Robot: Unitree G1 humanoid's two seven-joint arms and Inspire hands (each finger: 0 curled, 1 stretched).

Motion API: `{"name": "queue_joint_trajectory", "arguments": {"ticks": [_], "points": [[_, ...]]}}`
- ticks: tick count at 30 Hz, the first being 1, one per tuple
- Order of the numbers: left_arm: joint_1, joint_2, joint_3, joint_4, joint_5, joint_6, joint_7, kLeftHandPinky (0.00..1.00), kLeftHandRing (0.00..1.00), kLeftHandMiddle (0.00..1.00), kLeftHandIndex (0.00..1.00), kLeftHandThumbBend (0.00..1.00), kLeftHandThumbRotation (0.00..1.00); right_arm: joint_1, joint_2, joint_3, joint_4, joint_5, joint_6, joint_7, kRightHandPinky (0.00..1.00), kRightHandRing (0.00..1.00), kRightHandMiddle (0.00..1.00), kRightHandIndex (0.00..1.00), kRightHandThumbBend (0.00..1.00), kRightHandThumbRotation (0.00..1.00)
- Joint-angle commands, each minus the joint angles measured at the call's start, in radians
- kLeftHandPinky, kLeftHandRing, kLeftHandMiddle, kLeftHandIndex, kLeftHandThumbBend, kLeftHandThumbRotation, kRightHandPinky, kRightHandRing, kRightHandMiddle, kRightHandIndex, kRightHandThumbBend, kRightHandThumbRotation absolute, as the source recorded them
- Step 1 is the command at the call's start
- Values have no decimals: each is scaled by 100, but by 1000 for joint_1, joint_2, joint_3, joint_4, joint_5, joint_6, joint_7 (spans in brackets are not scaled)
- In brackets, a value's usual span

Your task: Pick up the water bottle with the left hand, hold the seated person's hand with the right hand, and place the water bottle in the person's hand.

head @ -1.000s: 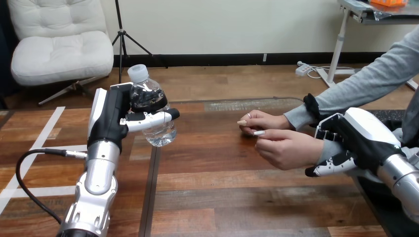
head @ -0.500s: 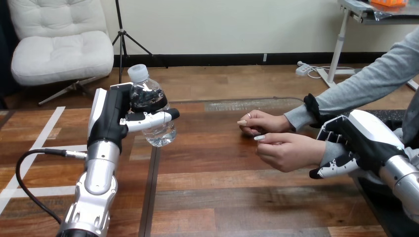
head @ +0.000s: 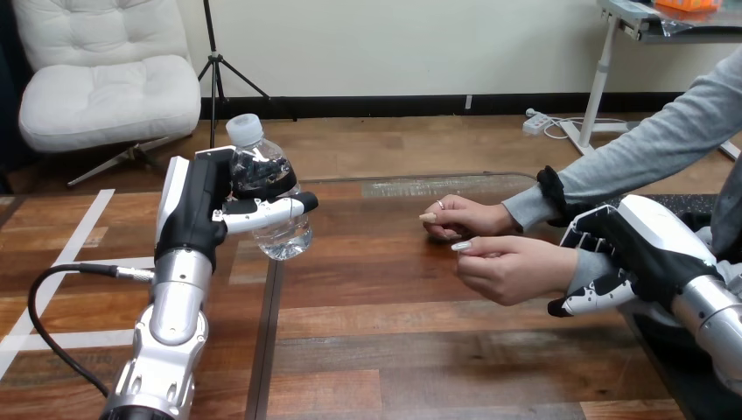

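Note:
My left hand (head: 199,208) is shut on a clear water bottle (head: 280,232) with a white cap, held upright above the left part of the wooden table (head: 420,350). Its fingers wrap the bottle's upper body and the thumb crosses the front. At the right, the person's nearer hand (head: 507,267) hovers over the table, fingers pointing left. My right hand (head: 652,241) is on that arm's grey-sleeved wrist (head: 584,267), fingers curled over the top and thumb underneath. The person's farther hand (head: 464,216) rests just behind the nearer one.
A wide stretch of bare tabletop separates the bottle from the person's hands. White tape lines (head: 83,229) mark the table's left part. A black cable (head: 52,315) loops beside my left forearm.
My right hand and the person's nearer hand have barely moved. The left hand and bottle have not moved.

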Motion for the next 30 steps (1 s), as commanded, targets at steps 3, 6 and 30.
{"name": "queue_joint_trajectory", "arguments": {"ticks": [3,6,30], "points": [[-37,19,18,-76,-8,-4,2,28,35,38,38,74,0,-19,15,-22,-51,18,3,6,34,37,42,43,90,0],[-37,20,17,-76,-4,-3,4,26,33,37,39,75,0,-18,15,-23,-51,23,-1,10,34,37,42,43,90,0],[-42,24,19,-51,-7,-24,2,27,34,38,38,75,0,-20,13,-23,-48,26,9,28,35,38,42,44,89,0]]}}
